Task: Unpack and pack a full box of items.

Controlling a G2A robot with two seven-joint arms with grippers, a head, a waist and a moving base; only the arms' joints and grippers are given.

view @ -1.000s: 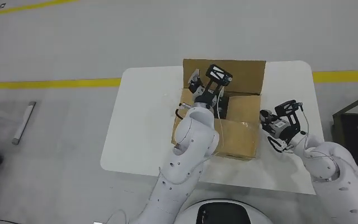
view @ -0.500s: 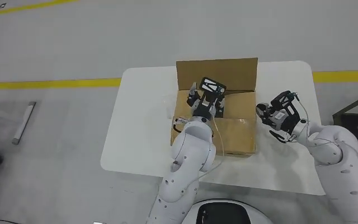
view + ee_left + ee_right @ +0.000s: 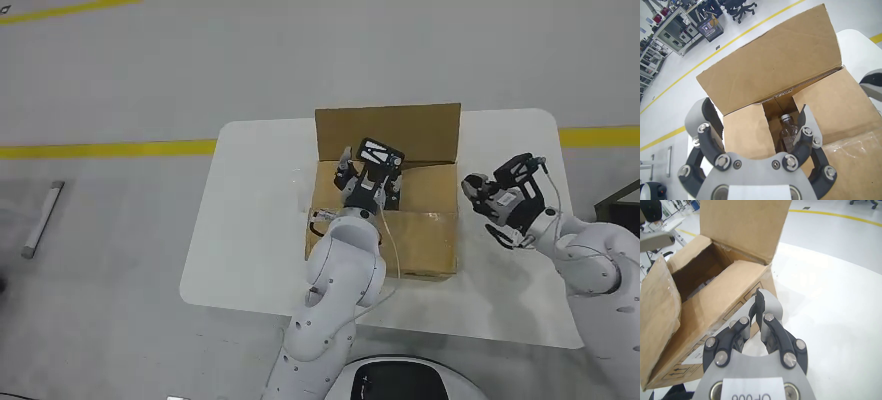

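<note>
My left gripper [image 3: 755, 106] was spread wide and held nothing. It hung over the open top of the cardboard box [image 3: 772, 72]. In the left wrist view 1 finger stood at the outer edge of a side flap [image 3: 745, 132] and the other over the gap beside that flap, so the flap lay between them. I could not tell whether either pad touched the cardboard.

Down in that gap, just past my finger, a clear plastic bottle [image 3: 786, 130] with a white cap stood upright inside the box. The second side flap [image 3: 829, 113] lay partly folded over the opening on the gap's other side. The far flap stood raised behind the opening. The near flap [image 3: 848, 151], with a strip of clear tape on it, was folded inward over the near part of the box.

My right gripper [image 3: 757, 300] was closed, its 2 fingers pressed together with nothing between them. It sat just beside the box's right side wall [image 3: 730, 306], low and outside the box. From the pictures I could not tell whether the fingertips touched that wall. The wall carried printed arrows and a white label.

The box stood on the white table [image 3: 829, 294], toward its far edge, with my 2 arms on either side of it. Beyond the table ran a grey floor with a yellow line [image 3: 100, 150].
</note>
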